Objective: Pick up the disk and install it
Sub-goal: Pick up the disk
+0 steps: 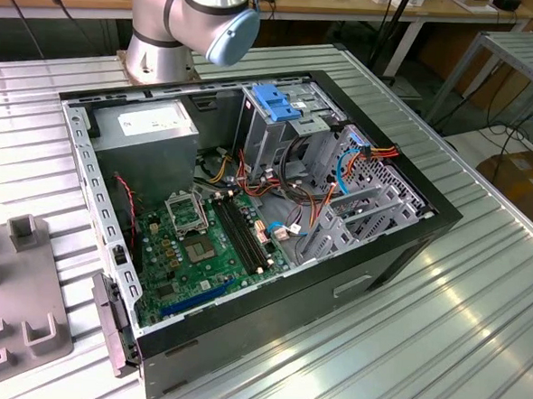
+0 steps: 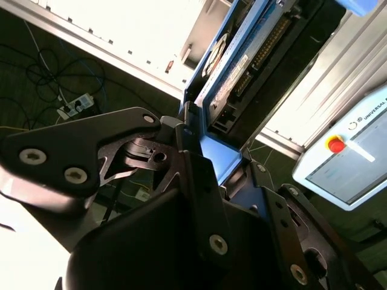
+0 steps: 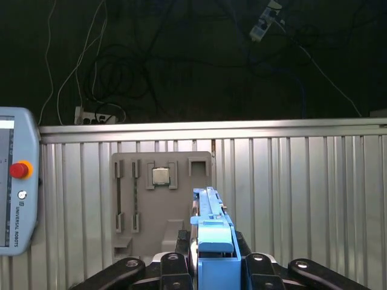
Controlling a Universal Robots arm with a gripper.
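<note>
1. One gripper point(image 3: 211, 269) is closed on the disk point(image 3: 211, 232); in both wrist views its black fingers press the blue bracket from either side.
2. The disk is held edge-on, off the ribbed metal worktop point(image 3: 314, 199).
3. Beyond the disk, in the first wrist view, a grey fixture plate point(image 3: 181, 205) lies on the worktop and carries a small square chip point(image 3: 160, 176).
4. A teach pendant point(image 3: 15, 187) lies beside the plate.
5. In the exterior view, an open computer case point(image 1: 380, 261) lies on the worktop, the arm's base point(image 1: 158, 48) standing behind it.
</note>
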